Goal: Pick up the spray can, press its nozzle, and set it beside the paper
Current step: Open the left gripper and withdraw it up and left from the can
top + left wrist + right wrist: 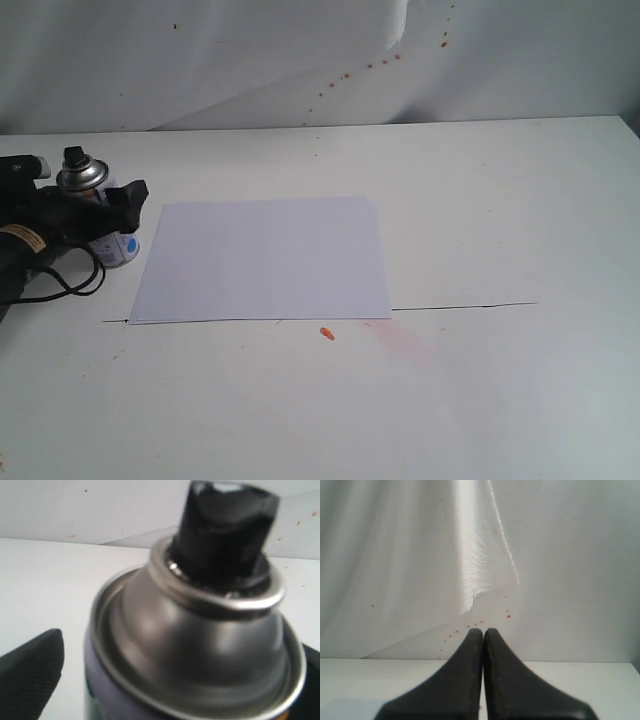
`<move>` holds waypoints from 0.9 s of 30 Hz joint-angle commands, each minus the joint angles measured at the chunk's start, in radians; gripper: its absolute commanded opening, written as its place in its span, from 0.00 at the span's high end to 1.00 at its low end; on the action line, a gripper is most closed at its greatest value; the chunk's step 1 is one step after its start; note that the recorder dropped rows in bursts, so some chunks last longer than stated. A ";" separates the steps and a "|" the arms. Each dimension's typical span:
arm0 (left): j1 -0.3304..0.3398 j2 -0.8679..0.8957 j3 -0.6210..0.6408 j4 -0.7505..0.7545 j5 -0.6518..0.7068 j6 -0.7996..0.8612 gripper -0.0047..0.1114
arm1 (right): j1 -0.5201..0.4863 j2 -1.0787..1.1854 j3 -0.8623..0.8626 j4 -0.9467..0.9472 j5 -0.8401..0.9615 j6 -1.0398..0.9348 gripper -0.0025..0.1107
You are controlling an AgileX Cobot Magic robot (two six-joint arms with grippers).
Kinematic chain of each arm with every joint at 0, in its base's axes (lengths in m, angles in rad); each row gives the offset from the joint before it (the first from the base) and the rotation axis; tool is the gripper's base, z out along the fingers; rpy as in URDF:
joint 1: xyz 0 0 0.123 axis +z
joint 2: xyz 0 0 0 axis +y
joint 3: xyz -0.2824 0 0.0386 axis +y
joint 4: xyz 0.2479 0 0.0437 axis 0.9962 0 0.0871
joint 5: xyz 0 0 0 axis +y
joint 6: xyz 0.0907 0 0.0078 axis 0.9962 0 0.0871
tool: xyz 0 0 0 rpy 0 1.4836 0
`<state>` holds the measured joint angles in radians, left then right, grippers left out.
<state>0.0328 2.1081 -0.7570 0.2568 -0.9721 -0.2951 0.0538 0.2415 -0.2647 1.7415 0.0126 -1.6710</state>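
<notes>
The silver spray can (pixel 103 225) stands upright on the table just left of the white paper (pixel 265 258), its black nozzle (pixel 74 156) on top. My left gripper (pixel 105 205) is open around the can's upper body. In the left wrist view the can's dome (pixel 200 650) and nozzle (pixel 225 530) fill the picture; one black finger (pixel 32 672) stands clear of the can with a strip of table between, and the other shows only at the frame's edge. My left gripper (pixel 180 652) straddles the can. The right gripper (pixel 483 632) is shut and empty, and is out of the exterior view.
A small orange speck (pixel 327 333) lies just in front of the paper, next to a faint pink stain (pixel 400 342). A thin dark line (pixel 460 306) runs across the table to the paper's right. A white cloth backdrop (pixel 300 60) with orange flecks hangs behind.
</notes>
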 commanded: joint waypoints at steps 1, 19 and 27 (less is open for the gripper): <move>-0.001 -0.046 -0.004 -0.012 -0.016 0.006 0.13 | -0.002 -0.004 0.002 0.003 -0.005 0.005 0.98; -0.001 -0.278 -0.004 0.001 -0.015 0.038 0.13 | -0.002 -0.004 0.002 0.003 -0.005 0.005 0.98; -0.001 -0.434 -0.004 0.001 0.046 0.033 0.18 | -0.002 -0.004 0.002 0.003 -0.005 0.005 0.98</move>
<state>0.0328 1.7326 -0.7570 0.2603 -0.9660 -0.2644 0.0538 0.2415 -0.2647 1.7415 0.0126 -1.6695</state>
